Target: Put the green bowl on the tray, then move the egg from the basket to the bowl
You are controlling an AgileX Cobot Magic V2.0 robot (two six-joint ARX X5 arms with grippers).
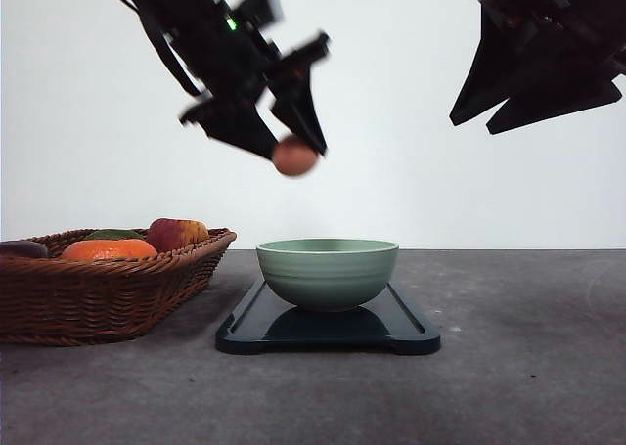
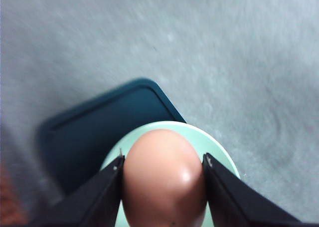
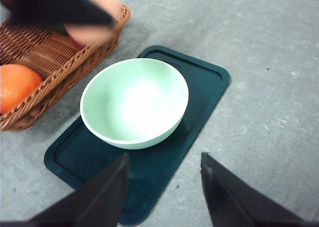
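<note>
In the front view the basket (image 1: 108, 289) is cut off by the left edge, and a dark item (image 1: 22, 249) at its far left rim is too little seen to be named. A green thing (image 1: 112, 235) behind the orange fruit (image 1: 108, 250) is mostly hidden. The right claw (image 1: 536, 98) is clipped by the top and right edges. In the left wrist view the green bowl (image 2: 212, 147) is largely covered by the egg (image 2: 164, 179), whose lower end is cut off, and the tray (image 2: 94, 132) is blurred. In the right wrist view the egg (image 3: 102, 2) is smeared and partly masked by a dark, blurred finger (image 3: 55, 5) of the left claw.
</note>
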